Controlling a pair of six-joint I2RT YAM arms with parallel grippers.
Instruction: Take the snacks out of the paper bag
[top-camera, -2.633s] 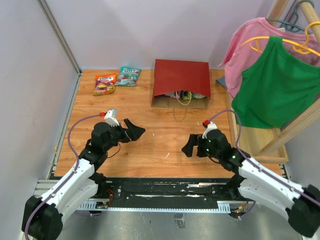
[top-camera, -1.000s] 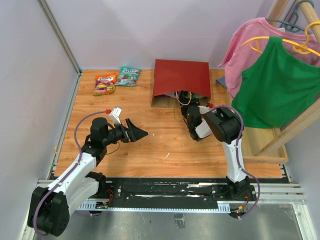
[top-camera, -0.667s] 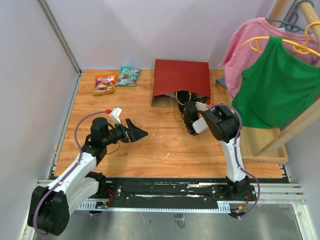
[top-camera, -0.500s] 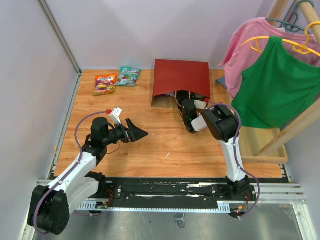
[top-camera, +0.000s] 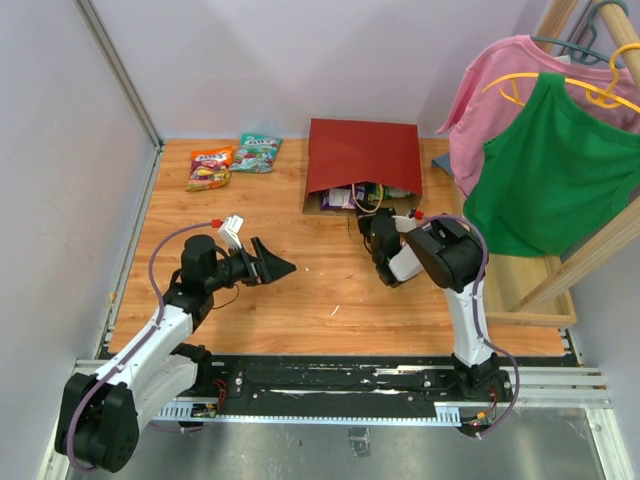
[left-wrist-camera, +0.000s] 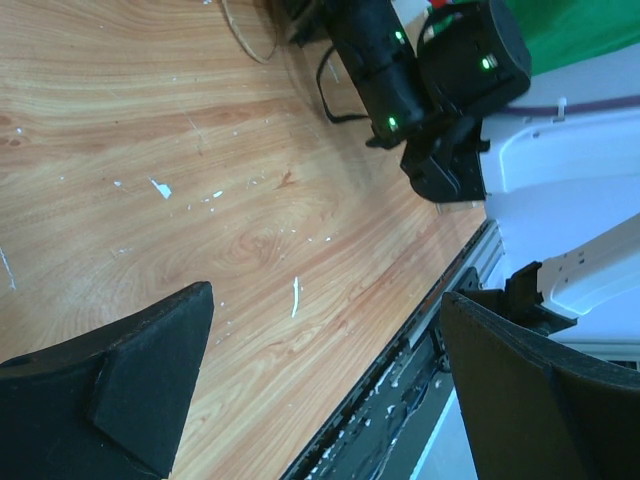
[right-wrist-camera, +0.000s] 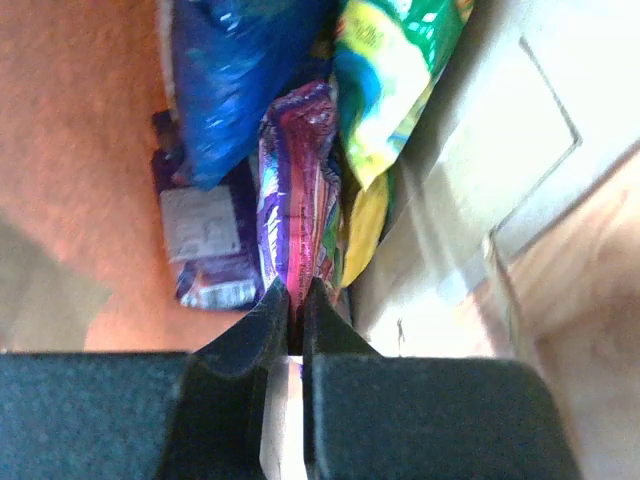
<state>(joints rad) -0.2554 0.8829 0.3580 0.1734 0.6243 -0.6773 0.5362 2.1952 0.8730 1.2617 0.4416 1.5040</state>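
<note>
**Right jaws pinch a packet at the bag mouth**

The right jaws are closed almost to touching on the near edge of a purple-and-red glossy candy packet (right-wrist-camera: 300, 190), which lies just inside the mouth of the dark red paper shopping bag (top-camera: 363, 155). The left jaws stand wide and hold nothing, above the left half of the wooden tabletop (top-camera: 300, 300).

The bite takes only a thin strip of slick film, so a pull will probably slip unless it is slow and straight. The packet is wedged between a large blue crinkled chip bag (right-wrist-camera: 240, 80) and a green-and-yellow packet (right-wrist-camera: 395, 70), and either may drag out or jam. A small purple-and-white packet (right-wrist-camera: 205, 235) lies beside them.

The bag lies on its side near the tabletop's far edge, mouth towards the arms. Nothing pins it, so it may slide. An orange candy packet (top-camera: 211, 167) and a teal candy packet (top-camera: 258, 152) already sit near the far left corner.
</note>
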